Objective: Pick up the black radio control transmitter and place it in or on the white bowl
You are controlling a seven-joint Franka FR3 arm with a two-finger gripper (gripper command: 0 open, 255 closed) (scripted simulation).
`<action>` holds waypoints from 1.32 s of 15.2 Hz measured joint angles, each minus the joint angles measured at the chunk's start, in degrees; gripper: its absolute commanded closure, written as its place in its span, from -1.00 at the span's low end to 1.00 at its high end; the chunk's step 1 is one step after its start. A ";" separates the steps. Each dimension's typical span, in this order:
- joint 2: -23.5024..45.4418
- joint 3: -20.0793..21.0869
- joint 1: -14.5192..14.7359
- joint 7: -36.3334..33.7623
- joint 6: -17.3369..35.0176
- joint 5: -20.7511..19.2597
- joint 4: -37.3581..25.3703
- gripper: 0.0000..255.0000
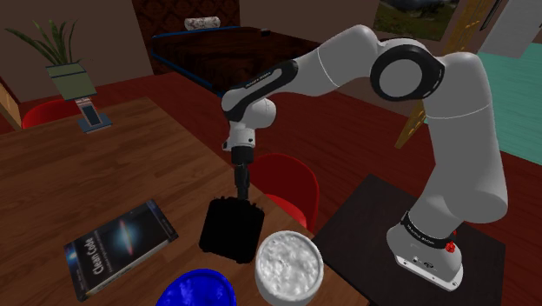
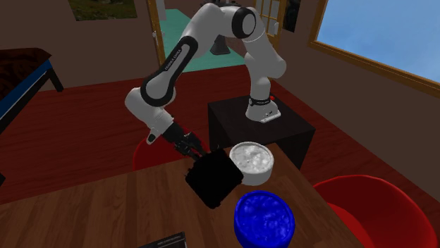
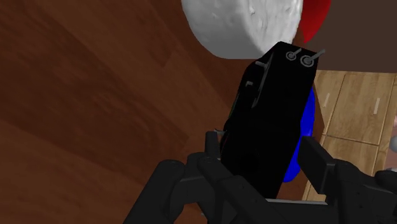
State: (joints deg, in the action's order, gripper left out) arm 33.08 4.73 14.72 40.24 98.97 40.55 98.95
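The black radio control transmitter (image 1: 233,230) hangs tilted just over the wooden table (image 1: 104,182), and my gripper (image 1: 243,193) is shut on its upper end. In the wrist view the two fingers clasp its sides, gripper (image 3: 264,149) and transmitter (image 3: 270,121) both showing, with small antenna knobs at the transmitter's far end. The white bowl (image 1: 289,265) stands on the table right beside the transmitter, towards the stand. From the second exterior view the transmitter (image 2: 215,177) overlaps the near rim of the white bowl (image 2: 252,160), below the gripper (image 2: 192,149).
A blue bowl (image 1: 201,291) sits close to the white one, near the table edge. A book (image 1: 122,245) lies to the shoulder view's left. A red chair (image 1: 287,187) stands between table and stand (image 1: 408,235). A potted plant (image 1: 65,69) is at the far corner.
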 measured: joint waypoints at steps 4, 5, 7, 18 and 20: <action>-1.90 -0.03 -0.23 -1.16 -1.72 -0.17 -0.14 1.00; -2.43 -0.02 -0.27 -1.48 -2.14 -0.19 -0.14 1.00; -3.02 0.03 -0.27 -2.18 -2.88 -0.22 -0.56 1.00; -17.55 0.50 0.08 -0.10 -0.07 1.63 17.37 1.00; -21.90 0.68 0.24 0.70 0.90 2.31 22.97 1.00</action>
State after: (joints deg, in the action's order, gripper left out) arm 11.18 5.41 14.96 40.94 99.88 42.86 121.92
